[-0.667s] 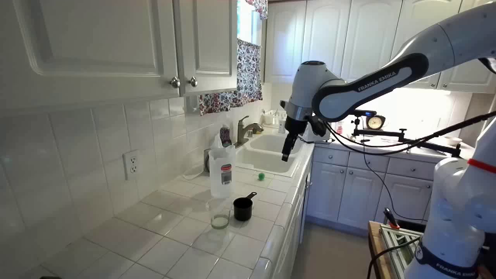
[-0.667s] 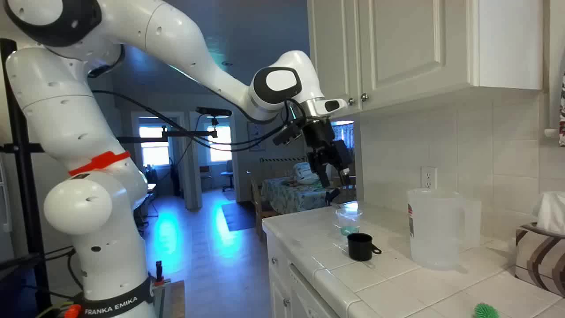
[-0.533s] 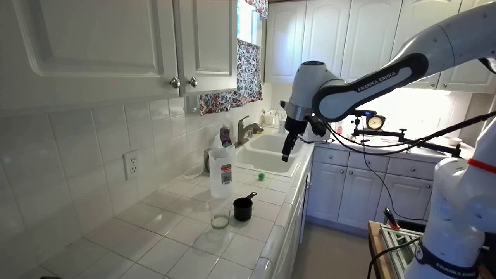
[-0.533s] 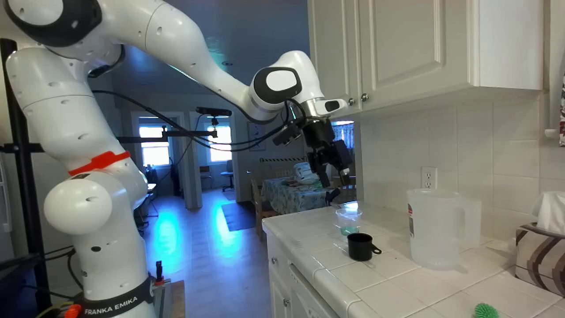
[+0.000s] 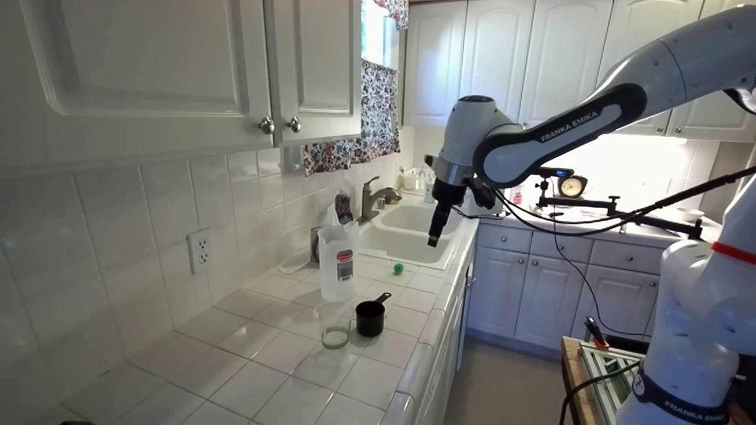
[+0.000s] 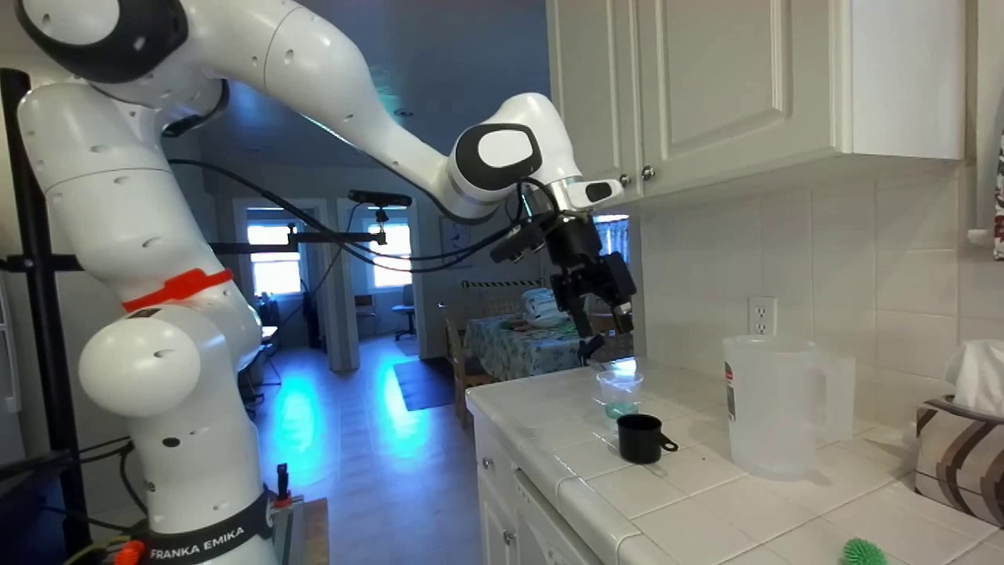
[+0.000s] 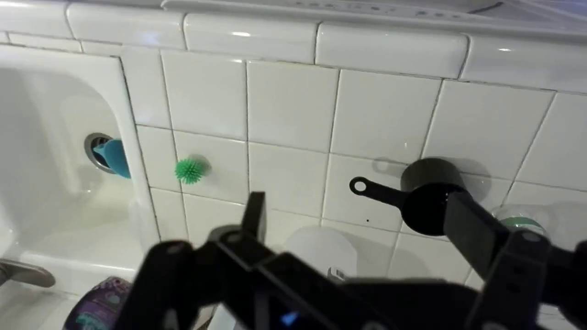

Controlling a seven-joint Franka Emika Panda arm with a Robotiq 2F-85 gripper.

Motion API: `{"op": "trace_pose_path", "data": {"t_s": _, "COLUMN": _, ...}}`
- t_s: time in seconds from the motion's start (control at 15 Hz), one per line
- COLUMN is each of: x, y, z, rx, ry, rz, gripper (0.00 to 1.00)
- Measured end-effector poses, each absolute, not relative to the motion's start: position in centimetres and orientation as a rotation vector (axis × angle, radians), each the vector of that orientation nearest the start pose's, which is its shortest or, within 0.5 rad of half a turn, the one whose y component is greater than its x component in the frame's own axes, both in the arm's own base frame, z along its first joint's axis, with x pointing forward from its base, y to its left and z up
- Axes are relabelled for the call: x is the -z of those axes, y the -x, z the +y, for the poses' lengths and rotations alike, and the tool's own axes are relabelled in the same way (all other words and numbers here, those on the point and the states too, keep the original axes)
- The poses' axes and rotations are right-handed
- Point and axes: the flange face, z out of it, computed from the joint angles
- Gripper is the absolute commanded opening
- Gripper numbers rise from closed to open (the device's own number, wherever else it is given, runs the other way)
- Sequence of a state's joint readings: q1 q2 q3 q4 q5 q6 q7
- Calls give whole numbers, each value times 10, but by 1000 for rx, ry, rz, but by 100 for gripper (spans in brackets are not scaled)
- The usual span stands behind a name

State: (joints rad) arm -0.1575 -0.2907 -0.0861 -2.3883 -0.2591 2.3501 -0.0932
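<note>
My gripper is open and empty, held above the tiled counter; it shows in both exterior views and in the wrist view. A black measuring cup with a handle stands upright below, partly behind one finger in the wrist view; it also shows in both exterior views. A clear cup with a greenish base stands beside it. A translucent white pitcher stands nearer the wall. A green spiky ball lies near the sink. The gripper touches none of these.
A white double sink with a faucet lies beyond the ball. A blue item is near its drain. A tissue box stands by the wall. White cabinets hang over the counter. A purple item is by the sink.
The arm and gripper have shifted slightly, a little left in an exterior view and a little right and down in an exterior view. The gripper stays open. The counter objects have not moved.
</note>
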Motion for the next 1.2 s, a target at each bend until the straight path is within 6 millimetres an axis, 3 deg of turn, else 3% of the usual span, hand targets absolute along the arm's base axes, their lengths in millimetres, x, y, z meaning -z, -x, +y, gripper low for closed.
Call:
{"op": "trace_pose_path", "data": {"t_s": 0.27, "x": -429, "y": -487, "z": -126, "rx": 446, "ry": 3316, "rz": -358, "gripper": 100}}
{"op": "trace_pose_path", "data": {"t_s": 0.6, "x": -400, "y": -506, "z": -113, "rx": 486, "ry": 3184, "rz": -720, "gripper": 100}}
{"op": "trace_pose_path", "data": {"t_s": 1.2, "x": -397, "y": -508, "z": -113, "rx": 473, "ry": 3167, "rz": -810, "gripper": 100}}
